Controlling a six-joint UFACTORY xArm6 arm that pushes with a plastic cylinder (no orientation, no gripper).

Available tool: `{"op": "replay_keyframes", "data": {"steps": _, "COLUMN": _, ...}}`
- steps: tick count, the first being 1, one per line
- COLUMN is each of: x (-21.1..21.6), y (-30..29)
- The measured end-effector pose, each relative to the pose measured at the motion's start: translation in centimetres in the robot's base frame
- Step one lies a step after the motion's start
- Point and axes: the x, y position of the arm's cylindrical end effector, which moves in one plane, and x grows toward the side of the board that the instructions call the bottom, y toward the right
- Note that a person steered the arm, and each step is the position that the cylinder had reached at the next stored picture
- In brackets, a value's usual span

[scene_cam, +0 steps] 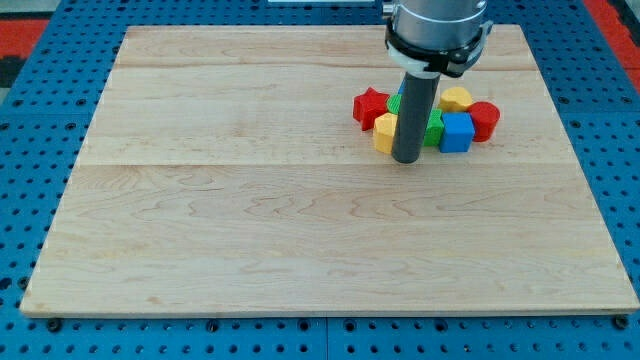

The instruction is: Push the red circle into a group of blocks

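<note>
The red circle (pixel 485 119) sits at the right end of a tight cluster of blocks in the upper right of the board, touching a blue block (pixel 457 132). The cluster also holds a red star (pixel 370 106), a yellow block (pixel 385 131), a second yellow block (pixel 456 98) and green blocks (pixel 433 128) partly hidden behind the rod. My tip (pixel 408 159) rests on the board just below the cluster, next to the lower yellow block and to the left of the blue block.
The wooden board (pixel 250 220) lies on a blue perforated table (pixel 30 200). The arm's grey body (pixel 438 30) hangs over the board's top edge above the cluster.
</note>
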Motion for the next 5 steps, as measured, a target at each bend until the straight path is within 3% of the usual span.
{"op": "replay_keyframes", "data": {"steps": 2, "x": 0.6, "y": 1.3}}
{"op": "replay_keyframes", "data": {"steps": 3, "x": 0.7, "y": 9.7}}
{"op": "replay_keyframes", "data": {"steps": 4, "x": -3.9, "y": 12.0}}
{"op": "replay_keyframes", "data": {"steps": 5, "x": -4.2, "y": 9.6}}
